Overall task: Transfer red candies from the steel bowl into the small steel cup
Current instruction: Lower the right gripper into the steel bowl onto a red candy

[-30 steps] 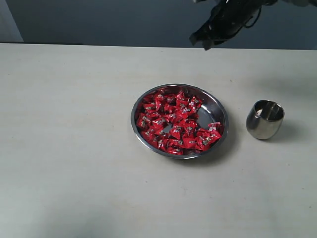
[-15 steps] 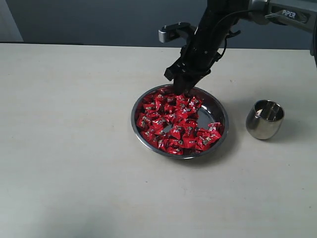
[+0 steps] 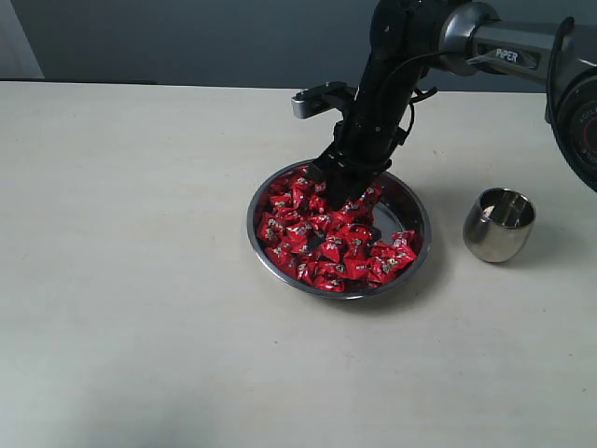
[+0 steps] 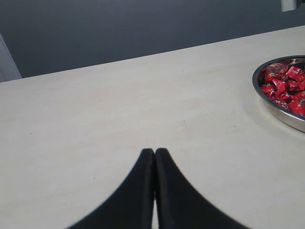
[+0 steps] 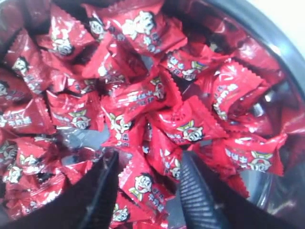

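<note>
On the near part of the pale tabletop (image 3: 140, 355) nothing stood. A little farther, about in the middle, was the steel bowl (image 3: 387, 217), and the red candies (image 3: 326, 238) lay heaped in it, mostly on its left and near side, while some bare steel showed on the right. To the right of the bowl, apart from it, stood the small steel cup (image 3: 499, 225), upright, and no red could be seen inside it. At the far rim of the bowl the right end effector (image 3: 340, 182) reached down into the candies, its dark arm coming in from the upper right. In the right wrist view the two fingers of this end effector (image 5: 150, 164) stood apart, with their tips among the red candies (image 5: 143, 95). One candy lay in the gap between them, but it was not squeezed, and the dark wall of the bowl (image 5: 259, 28) curved behind the heap. The left end effector (image 4: 154, 155) showed only in its own wrist view. Its fingers were pressed together with nothing between them, above bare tabletop (image 4: 95, 119), and the steel bowl (image 4: 277, 111) with its candies (image 4: 286, 88) was well apart from it. Behind the tabletop was a dark wall (image 3: 187, 37).
</note>
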Controlling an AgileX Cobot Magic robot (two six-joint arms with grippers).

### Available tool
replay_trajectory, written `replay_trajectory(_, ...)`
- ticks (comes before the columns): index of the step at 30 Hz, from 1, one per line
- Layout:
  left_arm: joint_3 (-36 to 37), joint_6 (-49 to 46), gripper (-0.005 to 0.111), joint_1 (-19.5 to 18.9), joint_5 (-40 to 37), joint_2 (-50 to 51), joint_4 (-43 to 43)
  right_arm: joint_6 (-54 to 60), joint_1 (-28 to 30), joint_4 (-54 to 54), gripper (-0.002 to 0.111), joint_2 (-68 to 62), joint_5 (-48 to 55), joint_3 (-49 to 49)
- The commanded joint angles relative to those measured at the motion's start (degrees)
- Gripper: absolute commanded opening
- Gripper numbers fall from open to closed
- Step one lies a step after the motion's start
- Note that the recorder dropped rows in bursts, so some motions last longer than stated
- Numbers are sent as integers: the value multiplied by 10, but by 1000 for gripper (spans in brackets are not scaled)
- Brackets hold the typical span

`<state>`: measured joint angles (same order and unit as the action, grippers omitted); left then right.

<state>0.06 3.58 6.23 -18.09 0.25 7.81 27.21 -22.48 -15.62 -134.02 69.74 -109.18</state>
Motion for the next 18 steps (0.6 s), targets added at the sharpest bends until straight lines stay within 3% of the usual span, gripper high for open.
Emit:
replay_trajectory(1,-1,3,0,2,3,-2,-1,1,1,11,41,-2,2,-2)
replay_trajectory(18,-1,3,0,2,3,-2,-1,-38,1,36,41,-14,2,-2)
